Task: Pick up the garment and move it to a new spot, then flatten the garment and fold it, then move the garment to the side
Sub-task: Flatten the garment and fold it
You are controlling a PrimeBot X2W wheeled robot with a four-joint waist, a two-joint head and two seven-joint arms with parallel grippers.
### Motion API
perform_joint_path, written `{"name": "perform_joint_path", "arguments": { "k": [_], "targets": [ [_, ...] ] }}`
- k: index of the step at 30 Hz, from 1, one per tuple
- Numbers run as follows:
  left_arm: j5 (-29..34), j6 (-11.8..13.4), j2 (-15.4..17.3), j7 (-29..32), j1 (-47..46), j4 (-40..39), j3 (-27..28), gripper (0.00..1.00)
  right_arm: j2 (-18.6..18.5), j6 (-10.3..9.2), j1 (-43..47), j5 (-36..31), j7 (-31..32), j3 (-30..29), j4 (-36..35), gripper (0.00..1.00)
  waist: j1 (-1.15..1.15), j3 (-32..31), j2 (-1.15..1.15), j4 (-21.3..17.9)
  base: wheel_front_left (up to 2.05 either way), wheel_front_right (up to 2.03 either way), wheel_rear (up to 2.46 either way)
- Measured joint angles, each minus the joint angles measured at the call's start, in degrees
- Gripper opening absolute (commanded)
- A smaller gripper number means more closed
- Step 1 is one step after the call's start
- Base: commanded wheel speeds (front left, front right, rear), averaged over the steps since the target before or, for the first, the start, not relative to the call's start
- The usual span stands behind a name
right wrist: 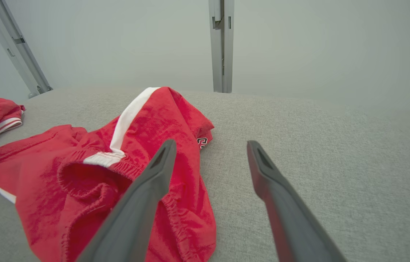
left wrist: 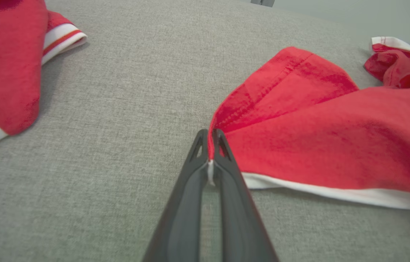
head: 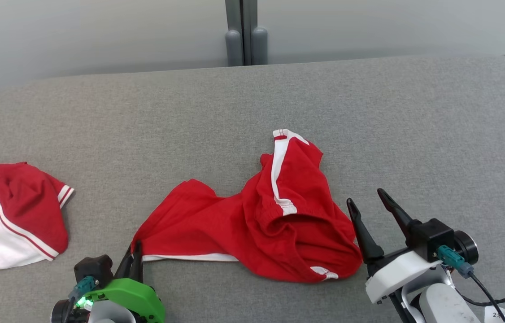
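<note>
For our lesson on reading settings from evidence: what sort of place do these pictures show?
Probably a robot test room, not a home: a grey cloth-covered table, bare pale wall panels joined by a metal post, and a red garment plus a red-and-white garment laid out.

Bare grey surface (head: pixel 436 134) is lying open across the far half and right side. Red shorts (head: pixel 257 224) are occupying the near middle, and a second garment (head: pixel 10 215) is blocking the near left, a bare strip running between them.
</note>
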Motion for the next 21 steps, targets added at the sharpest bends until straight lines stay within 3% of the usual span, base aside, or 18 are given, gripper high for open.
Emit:
{"name": "perform_joint_path", "arguments": {
  "k": [1,12,21],
  "targets": [
    [0.29,0.11,-0.14,0.0,-0.01,-0.03,0.42,1.0,0.0,0.0,0.02,0.22,0.0,0.52,0.1,1.0,0.0,-0.31,0.0,0.38,0.0,0.0,0.0],
    [2.64,0.42,-1.08,0.0,0.19,-2.99,3.65,1.0,0.01,0.0,1.55,5.45,0.0,12.37,2.1,1.0,0.0,-1.18,0.0,1.68,0.0,0.0,0.0],
    [2.45,-0.02,-1.25,0.0,0.96,-3.37,3.14,1.0,0.04,0.0,-1.94,13.5,0.0,19.02,11.67,1.0,0.0,-0.99,0.0,3.57,0.0,0.0,0.0]
  ]
}}
